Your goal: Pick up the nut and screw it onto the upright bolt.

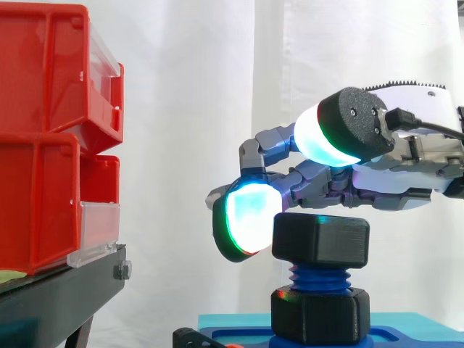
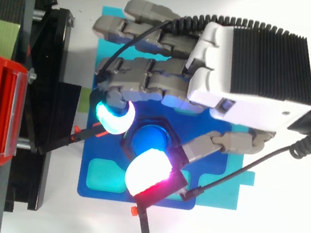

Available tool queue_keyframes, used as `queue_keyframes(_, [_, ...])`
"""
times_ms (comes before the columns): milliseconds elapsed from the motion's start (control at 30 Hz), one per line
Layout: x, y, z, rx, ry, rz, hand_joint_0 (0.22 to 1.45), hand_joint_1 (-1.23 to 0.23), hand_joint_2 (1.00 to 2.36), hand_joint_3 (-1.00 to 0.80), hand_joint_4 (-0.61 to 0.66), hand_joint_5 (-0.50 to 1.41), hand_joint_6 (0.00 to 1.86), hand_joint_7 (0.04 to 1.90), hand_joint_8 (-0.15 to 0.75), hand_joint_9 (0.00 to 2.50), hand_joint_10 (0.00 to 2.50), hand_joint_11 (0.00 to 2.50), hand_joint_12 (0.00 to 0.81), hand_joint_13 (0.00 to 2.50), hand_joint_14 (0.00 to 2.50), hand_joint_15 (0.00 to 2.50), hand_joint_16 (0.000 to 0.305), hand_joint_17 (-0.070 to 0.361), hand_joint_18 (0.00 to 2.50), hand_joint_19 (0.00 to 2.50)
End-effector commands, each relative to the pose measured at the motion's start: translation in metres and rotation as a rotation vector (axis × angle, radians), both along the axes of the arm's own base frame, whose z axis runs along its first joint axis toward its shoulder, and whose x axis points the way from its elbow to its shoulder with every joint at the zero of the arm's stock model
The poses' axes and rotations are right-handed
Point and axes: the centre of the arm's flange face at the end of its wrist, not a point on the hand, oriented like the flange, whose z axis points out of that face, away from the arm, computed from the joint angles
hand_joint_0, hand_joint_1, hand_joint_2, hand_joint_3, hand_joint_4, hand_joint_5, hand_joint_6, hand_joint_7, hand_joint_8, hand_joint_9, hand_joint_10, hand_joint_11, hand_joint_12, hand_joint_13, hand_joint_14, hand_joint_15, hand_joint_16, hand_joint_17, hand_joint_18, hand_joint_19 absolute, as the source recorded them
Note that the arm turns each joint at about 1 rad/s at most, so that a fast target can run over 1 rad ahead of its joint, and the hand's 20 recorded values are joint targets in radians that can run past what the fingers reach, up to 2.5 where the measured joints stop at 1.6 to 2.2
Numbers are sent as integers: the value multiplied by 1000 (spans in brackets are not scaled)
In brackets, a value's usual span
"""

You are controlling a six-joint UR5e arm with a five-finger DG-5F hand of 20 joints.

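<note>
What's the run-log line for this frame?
hand: half open, close over nut | nut: atop upright blue bolt, threads exposed below | black collar: at bolt base

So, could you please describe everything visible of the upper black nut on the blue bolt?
The upper nut is black, hexagonal, matte and plastic-looking. It sits level at the top of the upright blue bolt, whose threads show beneath it, above a second, lower nut. From above, the bolt's blue end shows in its hole. The hand hangs close over it; a grip cannot be confirmed.
</note>
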Motion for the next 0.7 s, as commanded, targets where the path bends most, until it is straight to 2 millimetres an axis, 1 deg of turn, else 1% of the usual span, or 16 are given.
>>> queue_keyframes(0, [-1, -11, 1, -3, -1, 0, 471, -300, 1000, -500, 65, 46, 503, 1364, 209, 769, 0, 0, 278, 255, 0, 0, 34, 76, 0, 0])
queue_keyframes(67, [-1, -14, 1, -3, -3, 0, 479, -322, 1000, -500, 67, 51, 502, 1383, 212, 836, 0, 0, 265, 323, 0, 0, 31, 70, 0, 0])
queue_keyframes(100, [-1, -16, 0, -4, -3, 3, 486, -342, 1000, -500, 84, 57, 502, 1388, 222, 945, 0, 0, 261, 396, 0, 0, 29, 66, 12, 0])
queue_keyframes(167, [-2, -20, 0, -6, -5, 3, 496, -363, 1000, -500, 77, 65, 502, 1412, 225, 1055, 0, 0, 245, 480, 0, 0, 26, 58, 106, 0])
queue_keyframes(233, [-3, -27, 1, -8, -6, 2, 511, -403, 1000, -500, 59, 79, 501, 1437, 219, 1264, 0, 0, 219, 640, 0, 0, 21, 48, 261, 0])
queue_keyframes(267, [-3, -31, 0, -12, -5, 4, 513, -409, 1000, -500, 50, 81, 501, 1443, 221, 1320, 0, 0, 210, 682, 0, 0, 20, 45, 302, 0])
queue_keyframes(300, [-3, -33, 1, -14, -7, 2, 520, -429, 1000, -500, 40, 88, 500, 1461, 211, 1448, 0, 19, 199, 793, 0, 0, 18, 40, 405, 0])
queue_keyframes(333, [-4, -37, 0, -18, -5, 2, 526, -443, 1000, -500, 15, 95, 507, 1460, 213, 1623, 4, 107, 181, 914, 0, 0, 15, 34, 514, 0])
queue_keyframes(367, [-4, -37, 0, -19, -7, 3, 530, -452, 1000, -500, 8, 95, 515, 1447, 208, 1684, 6, 151, 177, 985, 1, 24, 14, 31, 564, 0])
queue_keyframes(400, [-4, -39, 0, -21, -8, 1, 535, -461, 1000, -500, -5, 95, 535, 1417, 216, 1922, 12, 324, 164, 1171, 4, 89, 11, 25, 682, 73])
queue_keyframes(433, [-4, -40, 1, -23, -10, 2, 537, -469, 1000, -500, -9, 93, 547, 1390, 218, 2103, 20, 523, 157, 1325, 7, 144, 10, 22, 778, 119])
queue_keyframes(467, [-4, -42, 1, -26, -13, 1, 537, -471, 1000, -500, -4, 94, 549, 1388, 218, 2148, 20, 557, 147, 1350, 6, 155, 9, 20, 801, 136])
queue_keyframes(500, [-4, -45, 1, -29, -18, 2, 538, -472, 1000, -500, -2, 95, 552, 1377, 238, 2242, 24, 642, 144, 1431, 6, 167, 8, 19, 852, 160])
queue_keyframes(533, [-4, -47, 2, -31, -23, 1, 535, -477, 1000, -500, 6, 96, 554, 1369, 247, 2278, 25, 670, 139, 1476, 7, 168, 7, 17, 902, 172])
queue_keyframes(600, [-5, -52, 3, -32, -26, 1, 527, -470, 1000, -500, 12, 98, 553, 1367, 255, 2306, 25, 685, 134, 1522, 6, 169, 6, 14, 926, 179])
queue_keyframes(667, [-5, -52, 3, -32, -26, 3, 520, -450, 1000, -500, 5, 99, 552, 1380, 264, 2315, 23, 676, 140, 1527, 6, 163, 6, 14, 938, 173])
